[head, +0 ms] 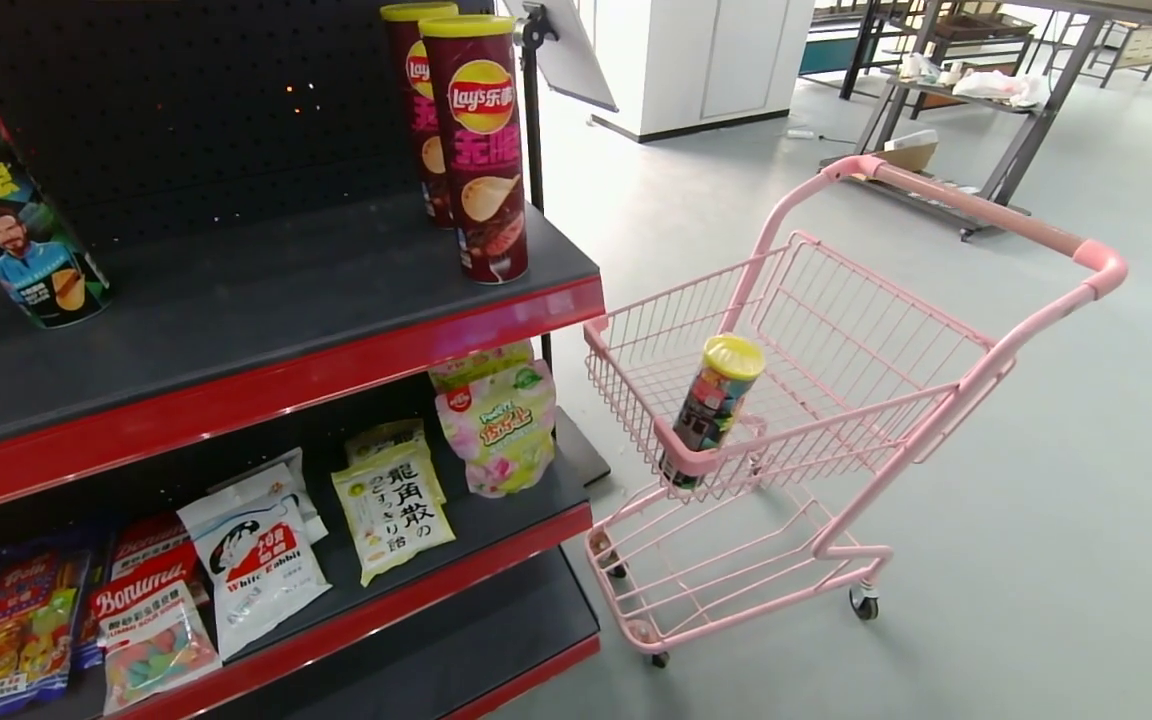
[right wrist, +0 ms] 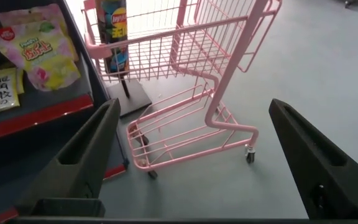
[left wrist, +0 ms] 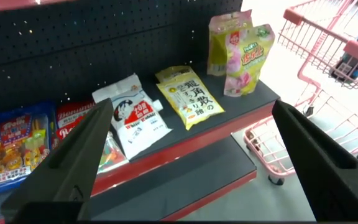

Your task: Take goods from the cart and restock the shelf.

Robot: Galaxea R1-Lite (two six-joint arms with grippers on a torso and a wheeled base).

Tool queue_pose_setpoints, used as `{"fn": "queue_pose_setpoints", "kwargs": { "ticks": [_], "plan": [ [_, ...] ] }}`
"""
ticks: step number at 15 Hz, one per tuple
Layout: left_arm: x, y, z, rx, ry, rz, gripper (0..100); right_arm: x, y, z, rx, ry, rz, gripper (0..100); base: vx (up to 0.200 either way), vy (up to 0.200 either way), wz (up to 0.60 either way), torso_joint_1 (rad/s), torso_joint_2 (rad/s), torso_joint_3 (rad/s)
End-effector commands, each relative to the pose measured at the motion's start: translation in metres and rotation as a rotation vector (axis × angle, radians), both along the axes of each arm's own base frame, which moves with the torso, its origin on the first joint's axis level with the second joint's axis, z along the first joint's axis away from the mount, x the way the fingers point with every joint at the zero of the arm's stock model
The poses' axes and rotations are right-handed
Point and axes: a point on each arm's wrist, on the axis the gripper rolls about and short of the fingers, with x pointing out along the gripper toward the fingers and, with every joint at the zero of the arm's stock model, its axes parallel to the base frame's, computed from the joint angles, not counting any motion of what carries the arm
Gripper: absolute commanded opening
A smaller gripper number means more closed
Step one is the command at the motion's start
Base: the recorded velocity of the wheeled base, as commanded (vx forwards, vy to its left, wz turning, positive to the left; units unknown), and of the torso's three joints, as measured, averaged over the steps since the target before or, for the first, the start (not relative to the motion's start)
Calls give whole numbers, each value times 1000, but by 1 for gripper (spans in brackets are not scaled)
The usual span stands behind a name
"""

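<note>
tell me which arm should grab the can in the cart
Right, likely: the cart sits on the robot's right, and the open right gripper faces the can; the left gripper faces shelf bags.

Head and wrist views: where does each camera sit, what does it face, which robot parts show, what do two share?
Head view: head, looking down at black metal shelf and pink wire cart holding a yellow-lidded can.
Left wrist view: left wrist, facing lower-shelf snack bags past its open left end effector.
Right wrist view: right wrist, facing the cart past its open right end effector.
Shared: both wrist views show the pink plastic pouch.
</note>
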Motion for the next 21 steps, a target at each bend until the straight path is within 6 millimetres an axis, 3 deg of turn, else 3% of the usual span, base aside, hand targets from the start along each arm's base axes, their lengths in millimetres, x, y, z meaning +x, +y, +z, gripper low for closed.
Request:
{"fn": "queue_pose_setpoints", "kwargs": {
  "ticks": [1,4,5,6,7,8,9,11,12,14,18,21],
  "plan": [
    [0,0,0,-1,-2,1,100,0,0,0,1,-1,1,100,0,0,0,-139,437,286],
    [0,0,0,-1,-2,1,100,3,0,2,-19,40,-9,100,0,0,0,-48,152,107],
    [0,0,0,-1,-2,1,100,2,0,13,-17,16,-16,100,0,0,0,-17,51,36],
    [0,0,0,-1,-2,1,100,28,0,107,156,50,-20,100,0,0,0,0,0,0],
    [0,0,0,-1,-2,1,100,44,0,141,277,45,-11,100,0,0,0,0,0,0],
    [0,0,0,-1,-2,0,100,84,2,171,268,116,57,100,0,0,0,0,0,0],
    [0,0,0,-1,-2,1,100,111,6,169,161,175,127,100,0,0,0,0,0,0],
    [0,0,0,-1,-2,3,100,170,11,157,118,268,151,100,0,0,0,0,0,0],
    [0,0,0,-1,-2,3,100,222,18,136,117,292,171,100,0,0,0,0,0,0],
    [0,0,0,-1,-2,1,100,286,26,99,119,297,216,100,0,0,0,0,0,0],
    [0,0,0,1,-2,1,100,310,57,61,115,404,405,100,0,0,0,0,0,0],
    [0,0,0,1,-2,3,100,327,81,51,102,423,469,100,0,0,0,0,0,0]
  ]
}}
